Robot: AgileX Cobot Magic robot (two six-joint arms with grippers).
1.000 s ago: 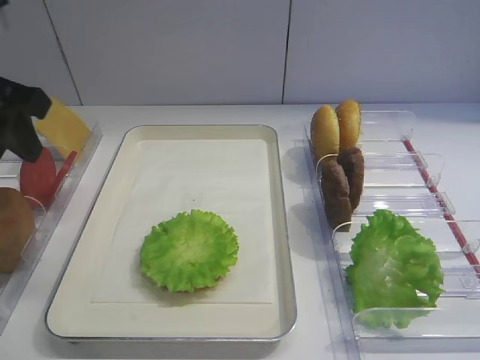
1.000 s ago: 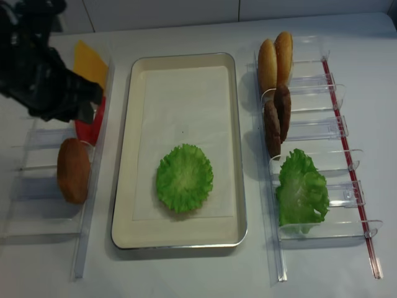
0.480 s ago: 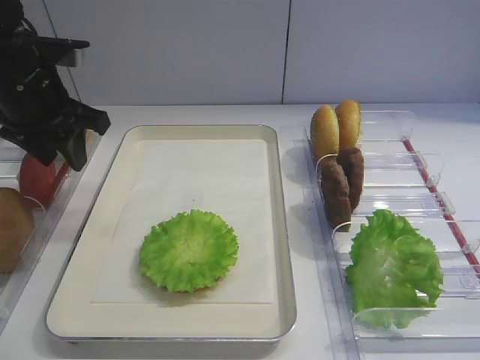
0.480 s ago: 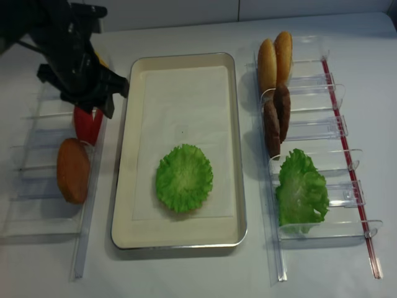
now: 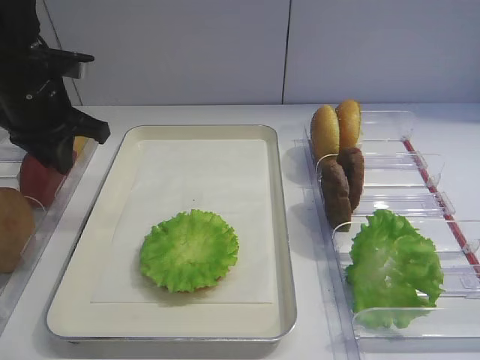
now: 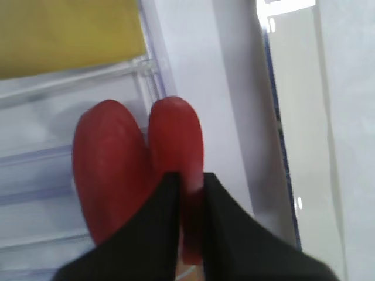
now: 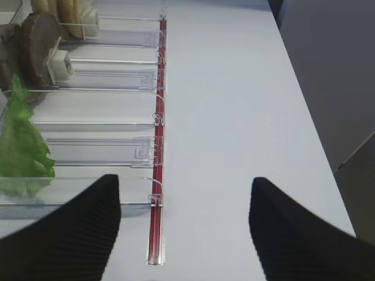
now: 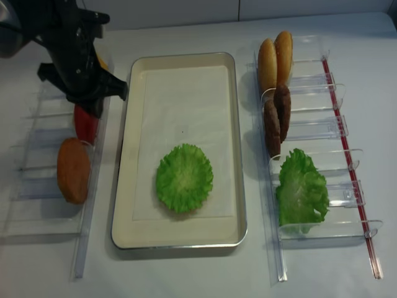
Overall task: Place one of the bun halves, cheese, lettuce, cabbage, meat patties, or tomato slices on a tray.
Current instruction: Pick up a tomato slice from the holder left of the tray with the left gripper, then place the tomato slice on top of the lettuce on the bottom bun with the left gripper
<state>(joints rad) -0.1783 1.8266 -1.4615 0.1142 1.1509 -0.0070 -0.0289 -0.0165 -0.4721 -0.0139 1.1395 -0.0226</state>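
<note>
Two red tomato slices (image 6: 108,170) stand on edge in the left clear bin. My left gripper (image 6: 190,187) is shut on the right-hand tomato slice (image 6: 176,134), one black finger on each face. From above, the left gripper (image 8: 87,107) hangs over the tomato slices (image 8: 85,124), just left of the cream tray (image 8: 127,149). A lettuce leaf (image 5: 189,250) lies on the tray's paper liner. The yellow cheese (image 6: 64,35) sits in the compartment behind the tomatoes. My right gripper (image 7: 184,228) is open over bare table, nothing between its fingers.
The right clear rack (image 5: 420,202) holds two bun halves (image 5: 336,127), two meat patties (image 5: 343,184) and a lettuce leaf (image 5: 394,266). Another bun half (image 8: 73,169) lies in the left rack, in front of the tomatoes. A red strip (image 7: 157,175) edges the right rack.
The left arm swung in over the tomato compartment, lowered, and its jaws closed on the right-hand tomato slice. Lettuce and tray have not moved.
</note>
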